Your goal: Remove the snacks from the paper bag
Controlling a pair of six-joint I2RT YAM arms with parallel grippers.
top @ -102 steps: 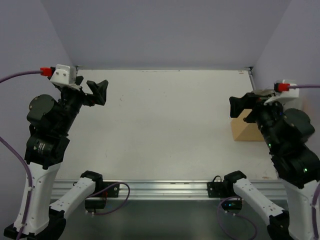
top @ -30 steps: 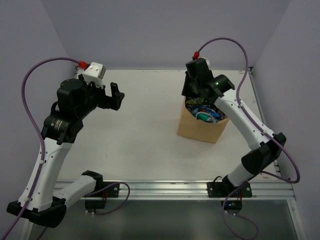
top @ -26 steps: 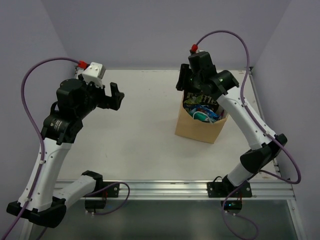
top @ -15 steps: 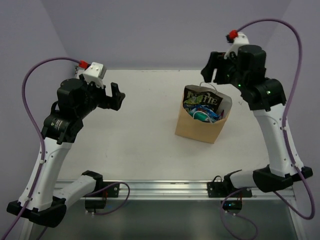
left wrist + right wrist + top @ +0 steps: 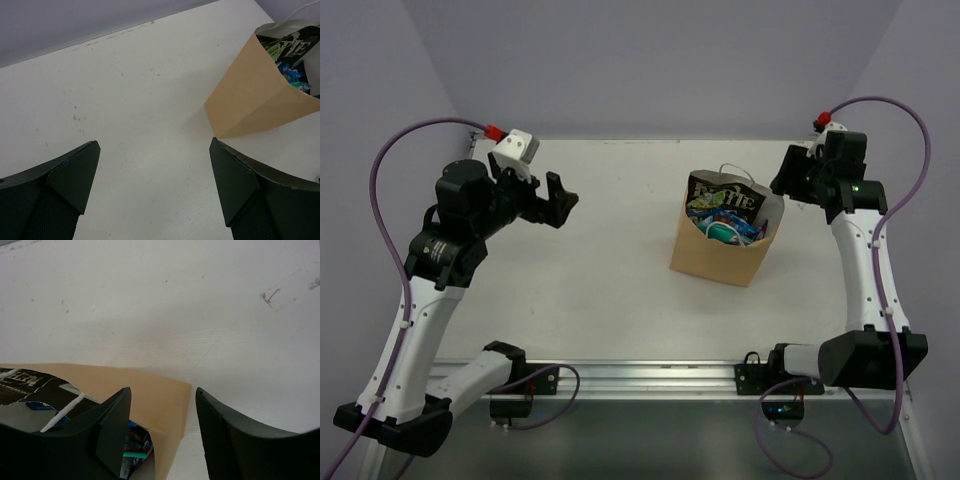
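A tan paper bag [image 5: 715,262] stands upright and open-topped on the right half of the white surface [image 5: 610,250], with the snacks inside it. A long black packet [image 5: 725,196] pokes above the rim at the far side, blue packets [image 5: 730,232] crowd below it, and a white cord handle [image 5: 738,171] arches over. The left end effector [image 5: 558,203] hovers well apart to the bag's left, jaws spread wide, holding nothing. The right end effector [image 5: 788,183] hangs near the bag's far right corner, jaws partly apart and empty, the bag's rim below them.
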